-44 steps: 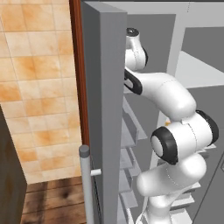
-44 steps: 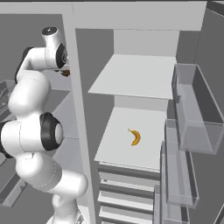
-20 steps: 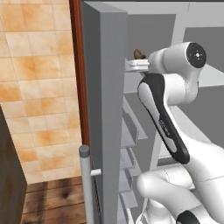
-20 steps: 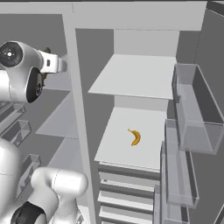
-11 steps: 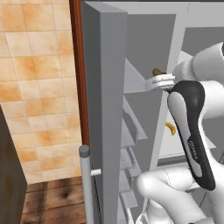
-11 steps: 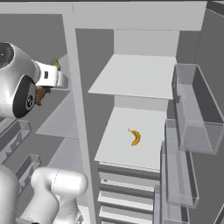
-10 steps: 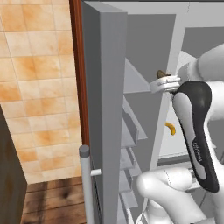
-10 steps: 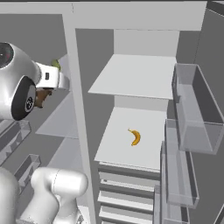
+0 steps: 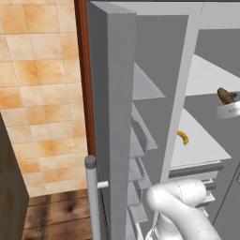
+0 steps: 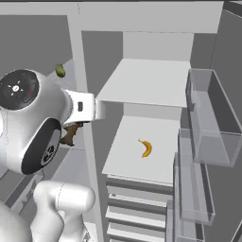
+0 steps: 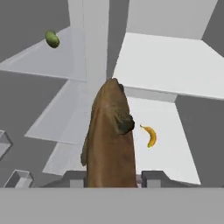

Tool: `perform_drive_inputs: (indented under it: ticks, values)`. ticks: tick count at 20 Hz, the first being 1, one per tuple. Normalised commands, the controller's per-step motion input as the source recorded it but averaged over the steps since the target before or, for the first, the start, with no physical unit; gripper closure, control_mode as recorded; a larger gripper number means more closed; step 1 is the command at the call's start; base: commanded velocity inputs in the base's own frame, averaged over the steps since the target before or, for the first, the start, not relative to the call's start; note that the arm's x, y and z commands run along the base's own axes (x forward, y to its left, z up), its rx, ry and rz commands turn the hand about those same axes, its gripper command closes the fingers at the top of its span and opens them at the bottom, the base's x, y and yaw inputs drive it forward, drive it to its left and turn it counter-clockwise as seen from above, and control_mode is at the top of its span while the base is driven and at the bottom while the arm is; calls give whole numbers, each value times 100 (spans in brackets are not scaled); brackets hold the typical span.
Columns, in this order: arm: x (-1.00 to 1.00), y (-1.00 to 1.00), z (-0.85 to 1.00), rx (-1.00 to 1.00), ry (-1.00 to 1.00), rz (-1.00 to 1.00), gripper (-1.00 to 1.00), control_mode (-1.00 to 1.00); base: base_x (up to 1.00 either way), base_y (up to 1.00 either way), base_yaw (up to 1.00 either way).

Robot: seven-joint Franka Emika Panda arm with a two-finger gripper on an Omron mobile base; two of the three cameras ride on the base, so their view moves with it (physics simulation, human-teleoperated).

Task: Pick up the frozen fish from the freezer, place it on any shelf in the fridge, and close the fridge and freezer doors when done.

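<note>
At the centre of the hand view, the dark brown slender frozen fish (image 11: 109,135) stands up from between the two dark finger tips of the gripper (image 11: 111,178), its body running away from the camera toward the grey post dividing the two sections. The jaws are well apart and clamped on the near end of the fish, one tip on each flank; nothing else touches them.

Judged from its look, the fish is stiff, light and likely slick on its curved sides. It holds its line unsupported beyond the tips, with no sag. A hold across the thick middle of the body would be steadier than one near an end, where it can pivot or slide.

In the left base view the fish (image 9: 227,96) shows at the right edge of the frame, in front of the white flat upper shelf (image 9: 211,77) of the wider fridge section. In the right base view it (image 10: 71,134) hangs at centre left, below the white wrist, near the dividing post.

At the upper left of the hand view a small green rounded item (image 11: 52,39) lies on a pale grey glassy freezer shelf (image 11: 39,59). A yellow banana (image 11: 151,136) lies right of centre on the lower white shelf (image 11: 175,153). Both grey doors stand open; the narrower freezer door (image 9: 115,117) fills the middle of the left base view.
</note>
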Motion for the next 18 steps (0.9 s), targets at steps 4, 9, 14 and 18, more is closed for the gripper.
perform_drive_inputs:
  ticks: [4,9,14,18]
  values:
    - [96,-91,1,0,1,-17,100,-100,0,0,0]
    - [97,-83,0,0,8,-11,100,-100,0,0,0]
    - [83,-53,-12,-2,1,-1,100,-100,0,0,0]
    - [100,-25,0,0,0,0,100,-100,0,0,0]
